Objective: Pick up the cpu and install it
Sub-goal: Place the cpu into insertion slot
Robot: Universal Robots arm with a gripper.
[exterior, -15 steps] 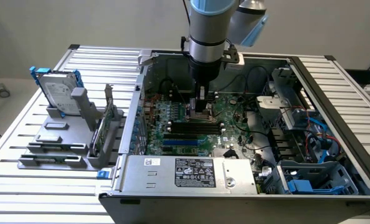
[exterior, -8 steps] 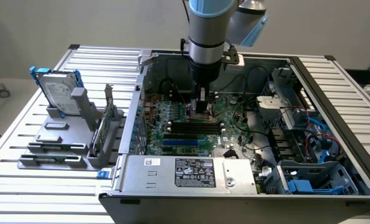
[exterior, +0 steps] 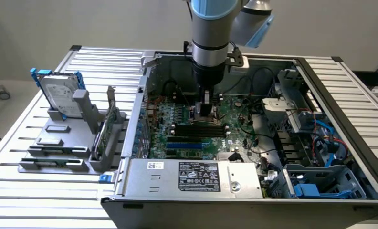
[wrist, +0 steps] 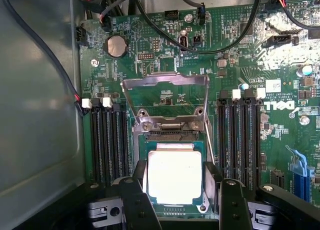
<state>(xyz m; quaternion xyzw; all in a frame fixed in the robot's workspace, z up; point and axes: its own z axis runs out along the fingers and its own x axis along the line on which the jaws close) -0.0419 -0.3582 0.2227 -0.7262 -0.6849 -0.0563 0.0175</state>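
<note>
The cpu (wrist: 175,176) is a flat square chip with a shiny silver top. It lies level between my two black fingers (wrist: 139,192), which press against its opposite edges. My gripper (wrist: 177,185) is shut on it, low over the black socket (wrist: 172,136) on the green motherboard (wrist: 150,45). The socket's metal load plate (wrist: 165,80) stands swung open just beyond the chip. In the exterior view my gripper (exterior: 206,113) reaches straight down into the open computer case (exterior: 144,95), at the middle of the board.
Black memory slots (wrist: 107,140) flank the socket on both sides, and black cables (wrist: 220,47) cross the board beyond it. A power supply (exterior: 195,176) sits at the case's front. A silver hard drive in a blue frame (exterior: 58,93) stands in a grey rack outside.
</note>
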